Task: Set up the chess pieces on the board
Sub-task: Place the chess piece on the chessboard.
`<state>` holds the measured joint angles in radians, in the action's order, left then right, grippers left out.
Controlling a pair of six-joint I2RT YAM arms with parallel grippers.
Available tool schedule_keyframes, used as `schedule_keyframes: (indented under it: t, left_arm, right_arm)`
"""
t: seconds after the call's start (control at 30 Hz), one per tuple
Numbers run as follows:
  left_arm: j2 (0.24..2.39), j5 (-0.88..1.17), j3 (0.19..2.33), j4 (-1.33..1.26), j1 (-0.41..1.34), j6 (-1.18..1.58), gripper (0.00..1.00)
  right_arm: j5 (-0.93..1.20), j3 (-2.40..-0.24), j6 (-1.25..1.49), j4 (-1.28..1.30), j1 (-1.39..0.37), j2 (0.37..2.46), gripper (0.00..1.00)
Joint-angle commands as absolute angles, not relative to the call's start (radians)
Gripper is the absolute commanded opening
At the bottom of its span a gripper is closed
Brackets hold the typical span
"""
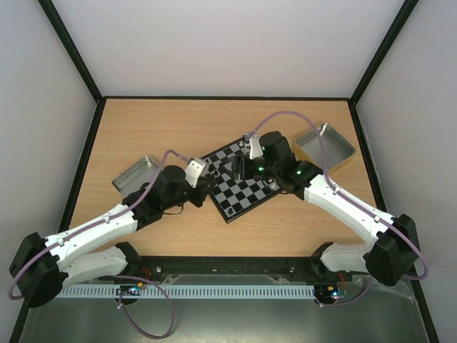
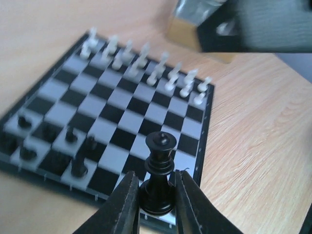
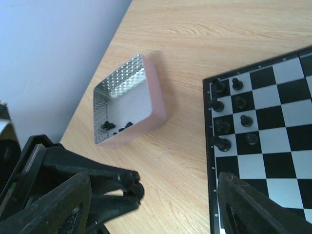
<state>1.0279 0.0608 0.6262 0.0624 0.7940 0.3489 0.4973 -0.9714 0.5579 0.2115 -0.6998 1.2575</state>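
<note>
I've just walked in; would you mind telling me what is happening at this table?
Two robot arms are setting up a chessboard. The left hand grips a black piece at the board's edge. The white pieces stand in two rows on the far side, and several black ones are already placed. The right hand is open and empty above the board. A few black pieces lie in a metal tin.

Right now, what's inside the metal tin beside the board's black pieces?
A few small black chess pieces lie bunched in one corner of the tin; the rest of its visible floor is bare shiny metal. Its nearer wall hides the strip of floor just behind it.
</note>
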Motion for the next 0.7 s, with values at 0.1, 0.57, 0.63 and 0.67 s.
schedule_keyframes:
  t: [0.1, 0.57, 0.63, 0.67]
  left_arm:
    - [1.017, 0.146, 0.634, -0.162, 0.817, -0.120, 0.11]
    - [1.106, 0.176, 0.732, -0.052, 0.819, -0.283, 0.11]
    - [1.107, 0.170, 0.732, -0.049, 0.818, -0.286, 0.10]
    - [1.108, 0.172, 0.731, -0.048, 0.819, -0.289, 0.11]
  right_arm:
    - [0.564, -1.105, 0.455, 0.426, -0.701, 1.273, 0.67]
    - [0.613, -1.111, 0.445, 0.463, -0.703, 1.318, 0.46]
    - [0.615, -1.111, 0.447, 0.459, -0.704, 1.324, 0.38]
    - [0.613, -1.110, 0.450, 0.455, -0.704, 1.327, 0.36]
